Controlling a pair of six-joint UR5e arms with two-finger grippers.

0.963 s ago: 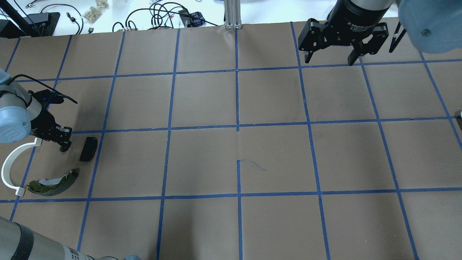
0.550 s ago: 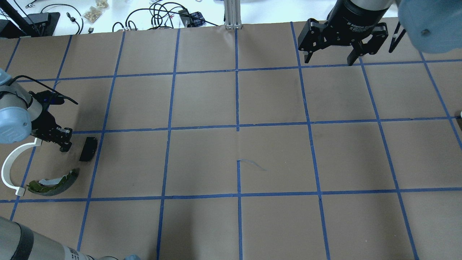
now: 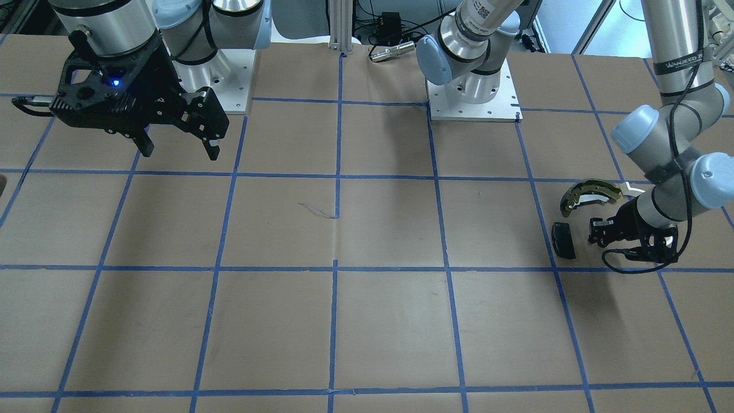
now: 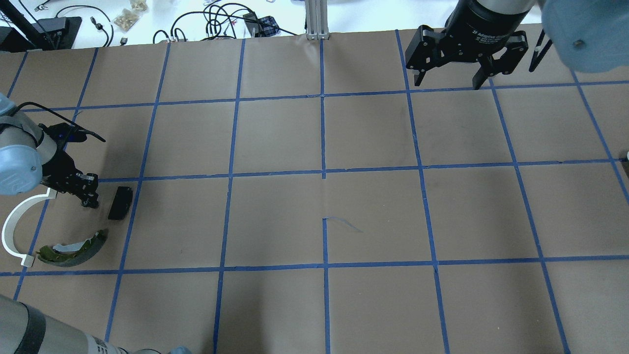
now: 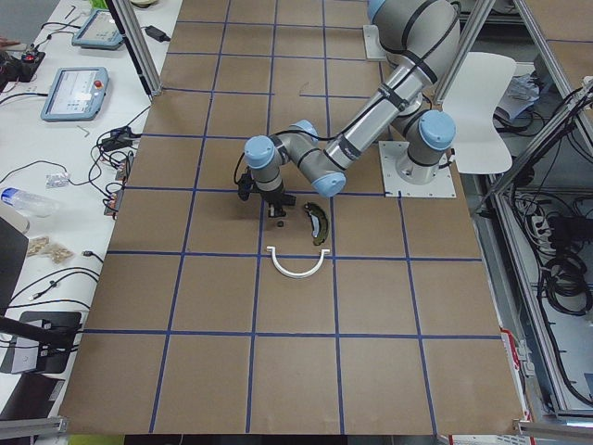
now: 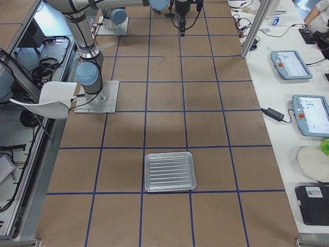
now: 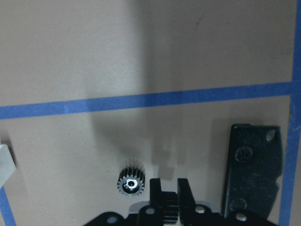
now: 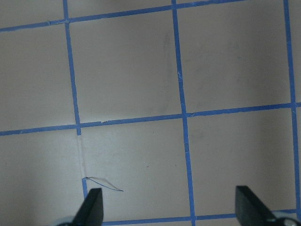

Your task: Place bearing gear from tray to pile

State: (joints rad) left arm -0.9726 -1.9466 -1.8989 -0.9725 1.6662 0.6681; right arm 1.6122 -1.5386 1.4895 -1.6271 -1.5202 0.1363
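Note:
The pile lies at the table's left: an olive brake shoe (image 4: 73,246), a white plastic arc (image 4: 10,231) and a black pad (image 4: 120,202). My left gripper (image 4: 91,200) hangs low just left of the pad. In the left wrist view its fingers (image 7: 155,188) stand almost together, with a small dark toothed part, seemingly a bearing gear (image 7: 170,207), between them. A second black gear (image 7: 129,183) lies on the paper just left of the fingers. The silver tray (image 6: 169,171) shows only in the exterior right view. My right gripper (image 4: 448,81) is open and empty at the far right.
Brown paper with a blue tape grid (image 4: 323,172) covers the table. Cables and small items (image 4: 216,22) lie beyond the far edge. The two arm bases (image 3: 473,92) stand at the robot's side of the table.
My left gripper has stayed in place beside the black pad. My right gripper has stayed in place too. The pile's parts have not moved.

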